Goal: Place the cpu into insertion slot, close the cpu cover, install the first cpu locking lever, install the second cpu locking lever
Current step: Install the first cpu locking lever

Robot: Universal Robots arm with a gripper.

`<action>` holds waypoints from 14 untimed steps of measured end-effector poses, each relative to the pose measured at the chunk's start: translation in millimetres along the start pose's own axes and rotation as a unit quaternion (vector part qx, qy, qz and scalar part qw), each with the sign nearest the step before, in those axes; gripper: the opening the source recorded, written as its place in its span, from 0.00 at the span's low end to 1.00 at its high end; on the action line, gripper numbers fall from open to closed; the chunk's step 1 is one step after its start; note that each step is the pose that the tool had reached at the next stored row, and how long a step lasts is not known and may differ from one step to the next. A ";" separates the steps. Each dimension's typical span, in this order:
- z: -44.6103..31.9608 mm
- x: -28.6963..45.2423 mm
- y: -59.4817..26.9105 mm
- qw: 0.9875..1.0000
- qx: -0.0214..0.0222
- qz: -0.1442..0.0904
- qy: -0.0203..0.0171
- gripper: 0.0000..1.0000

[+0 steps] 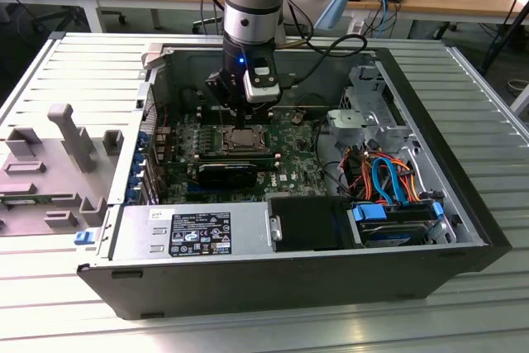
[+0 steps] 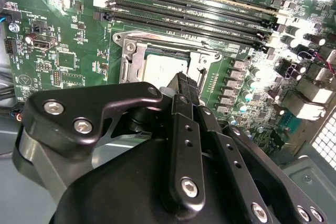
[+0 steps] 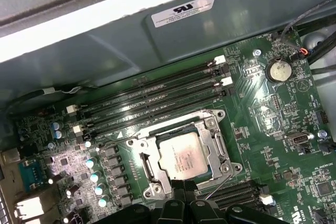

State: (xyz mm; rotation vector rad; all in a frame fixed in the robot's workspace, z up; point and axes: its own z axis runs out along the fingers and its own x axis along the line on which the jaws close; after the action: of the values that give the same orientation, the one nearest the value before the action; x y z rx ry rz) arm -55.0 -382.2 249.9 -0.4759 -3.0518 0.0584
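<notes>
I hang in the upper middle of the exterior view, inside the open dark grey metal computer case [image 1: 273, 283], over the green circuit board [image 3: 273, 129]. In the first wrist view the square, metal-rimmed insertion slot [image 3: 135, 144] already carries the flat silver-grey cpu [image 3: 181, 156]. The thin silvery cpu cover [image 3: 215, 145] lies flat around it. My gripper [image 3: 184, 186] hovers at the slot's edge, jaws pressed together and empty, close to a thin grey wire [image 3: 223, 182] that I take for a locking lever. I judge this to be the lever step. It calls for bearing squarely on the wire and keeping my tip off the board.
</notes>
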 end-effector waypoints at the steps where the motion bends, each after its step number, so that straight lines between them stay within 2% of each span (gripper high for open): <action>1: 0.0 0.0 0.0 1.000 0.000 -0.001 0.000 0.11; 9: 0.0 0.0 0.0 1.000 0.000 -0.009 0.000 0.11; 10: -0.1 0.0 0.0 1.000 -0.006 -0.013 0.001 0.11; 11: 0.0 0.0 0.0 1.000 -0.021 -0.015 0.006 0.11; 13: 0.0 0.0 0.0 0.999 -0.034 -0.020 0.010 0.11; 14: 0.0 0.0 0.0 0.999 -0.037 -0.033 0.011 0.11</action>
State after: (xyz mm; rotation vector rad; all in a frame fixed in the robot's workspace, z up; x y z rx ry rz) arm -55.1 -382.2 250.0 -0.3773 -3.0537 -0.0634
